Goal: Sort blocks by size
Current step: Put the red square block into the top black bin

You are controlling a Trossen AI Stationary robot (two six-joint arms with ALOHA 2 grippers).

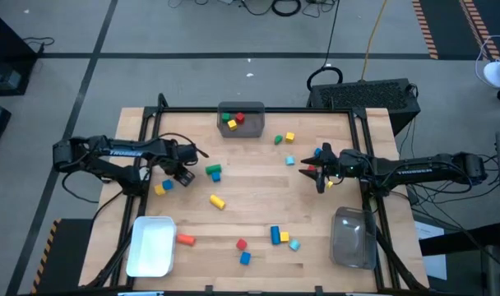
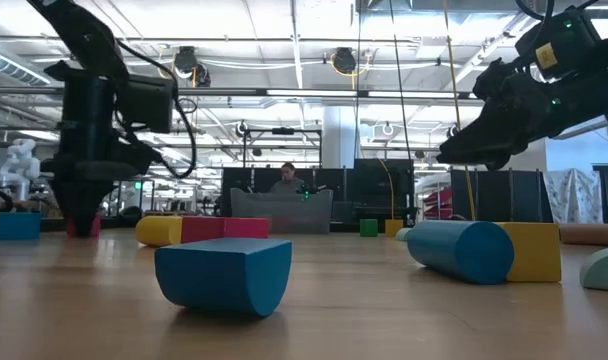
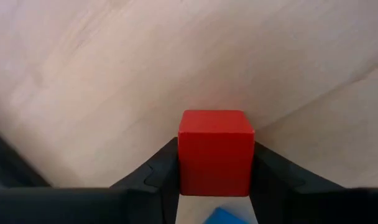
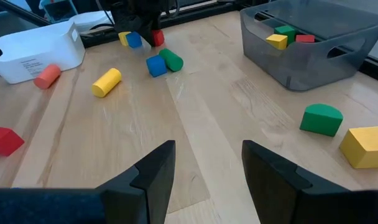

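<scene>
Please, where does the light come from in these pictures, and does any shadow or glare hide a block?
Low view: bright ceiling lamps glare from behind, yet the near blue block is plainly lit. Left wrist view: even light on the red cube, which sits between the fingers of the left claw. Right wrist view: a soft sheen on the table, and no block is hidden.

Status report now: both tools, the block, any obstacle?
Left tool around red cube, on table. Right tool open, empty, raised. Blue block close by.
</scene>
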